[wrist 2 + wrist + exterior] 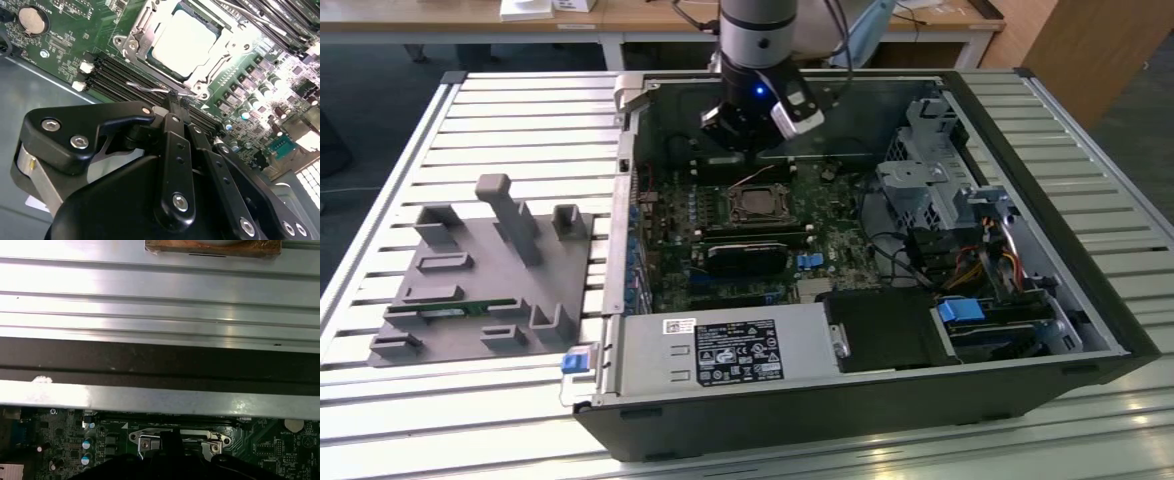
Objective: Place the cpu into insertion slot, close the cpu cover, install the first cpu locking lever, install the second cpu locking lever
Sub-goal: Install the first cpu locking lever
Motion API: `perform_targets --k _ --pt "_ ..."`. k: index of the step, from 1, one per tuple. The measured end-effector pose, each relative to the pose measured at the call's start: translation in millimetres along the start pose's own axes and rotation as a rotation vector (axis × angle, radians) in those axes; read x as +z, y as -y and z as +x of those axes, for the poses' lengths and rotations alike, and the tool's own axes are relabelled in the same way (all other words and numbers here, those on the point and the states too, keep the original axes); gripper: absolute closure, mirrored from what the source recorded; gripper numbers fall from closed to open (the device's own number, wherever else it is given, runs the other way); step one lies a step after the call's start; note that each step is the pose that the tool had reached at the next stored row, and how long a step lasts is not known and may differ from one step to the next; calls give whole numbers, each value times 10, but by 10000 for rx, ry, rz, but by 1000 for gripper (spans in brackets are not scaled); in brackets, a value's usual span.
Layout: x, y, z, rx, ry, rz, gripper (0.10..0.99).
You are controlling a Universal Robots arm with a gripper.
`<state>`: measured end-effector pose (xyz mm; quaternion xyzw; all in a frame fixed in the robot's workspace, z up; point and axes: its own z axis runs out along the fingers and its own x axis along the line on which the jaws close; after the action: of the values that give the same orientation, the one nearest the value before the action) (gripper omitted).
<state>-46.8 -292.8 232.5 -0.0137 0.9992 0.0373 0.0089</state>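
Found the cpu (185, 40) seated flat in the insertion slot (734, 205) on the green motherboard (240, 90), inside the open computer case (1067, 300). Found the cpu cover (142, 27) lowered over the chip, with the silvery frame around the dull metal top. Noted a thin wire locking lever (147, 88) along the socket edge, between the socket and the black memory slots (112, 75). Located the arm (754, 40) above the motherboard in the exterior view, pointed down just beside the socket. Observed the jaws clenched, tips together and touching the wire lever in the second wrist view; could not confirm a pinch on the wire. Recorded a grey fixture block (480, 270) on the slatted bench (520, 120), on the exterior view's left, apart from the case.
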Motion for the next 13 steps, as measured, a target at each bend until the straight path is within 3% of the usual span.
perform_targets --k 13 --pt "38 -21 -92 1 -2 0 980"
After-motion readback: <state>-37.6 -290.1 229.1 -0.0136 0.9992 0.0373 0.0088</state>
